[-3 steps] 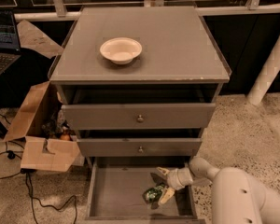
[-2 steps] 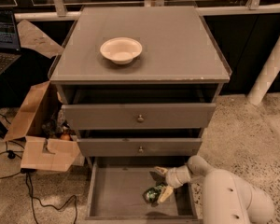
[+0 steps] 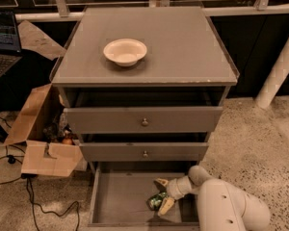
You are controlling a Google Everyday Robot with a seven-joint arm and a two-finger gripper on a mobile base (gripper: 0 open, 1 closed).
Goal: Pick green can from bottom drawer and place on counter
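The picking step is in hand: the grasp on the small shiny green metal drink can [image 3: 156, 201] is being set up and has not yet been closed. The can is seen lying on the flat floor of the deep grey bottom drawer [image 3: 119, 198], pulled open towards the near side, in its right half and towards the near edge.

The pale two-finger gripper [image 3: 163, 194] is reached into that drawer from the right on the thick white robot arm [image 3: 226, 208]. Its fingers are spread wide, one on the far side and one at the near side of the can. The can appears to sit just against the near finger, partly between the two, but whether it is touched cannot be told.

The broad flat grey counter top [image 3: 183, 47] is well above and farther away, and a shallow round cream bowl [image 3: 125, 51] is standing on its left half. Two shallower grey knobbed drawers [image 3: 144, 120] are partly pulled out between drawer and counter.

For the next move, it is judged that the fingers are to be centred about the can and closed on it. The can would then need to be drawn out towards the near side before being lifted, so that the overhanging drawers are cleared, and set down on the bare right part of the counter
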